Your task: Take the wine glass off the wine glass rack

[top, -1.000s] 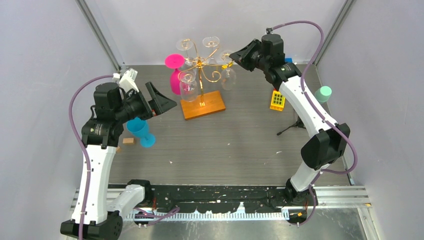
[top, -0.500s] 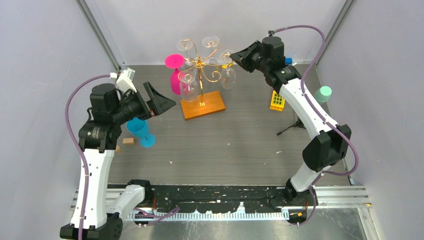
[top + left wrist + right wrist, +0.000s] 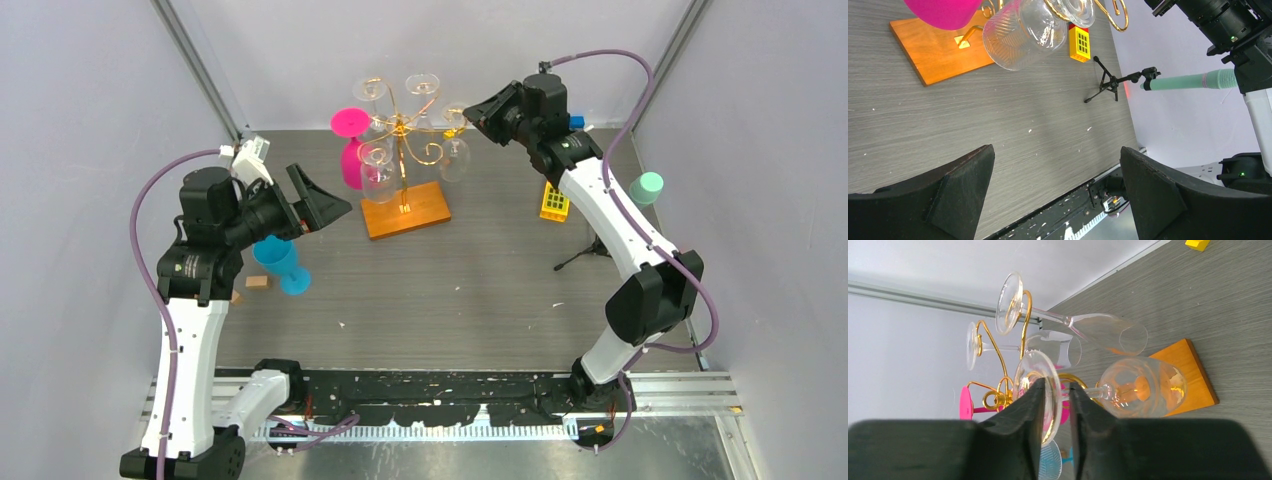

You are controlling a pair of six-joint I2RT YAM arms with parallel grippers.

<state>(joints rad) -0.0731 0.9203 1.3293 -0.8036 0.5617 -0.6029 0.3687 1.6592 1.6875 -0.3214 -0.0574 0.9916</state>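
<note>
The wine glass rack (image 3: 402, 128) is a gold wire tree on an orange-brown wooden base (image 3: 420, 212) at the back of the table. Several clear glasses and a pink one (image 3: 350, 140) hang on it upside down. My right gripper (image 3: 470, 112) is at the rack's right arm. In the right wrist view it (image 3: 1056, 384) is closing on the round foot of a clear wine glass (image 3: 1143, 387), which still hangs on the gold wire (image 3: 1025, 315). My left gripper (image 3: 335, 205) is open and empty left of the base; the left wrist view (image 3: 1055, 165) shows only table between its fingers.
A blue glass (image 3: 280, 262) stands under the left arm. A yellow block (image 3: 555, 200), a small black tripod (image 3: 590, 250) and a mint cylinder (image 3: 648, 187) are at the right. Grey walls close in the back and both sides.
My left arm has drawn back slightly to the left. My right gripper has stayed almost still at the glass's foot. The glasses hang as before.
</note>
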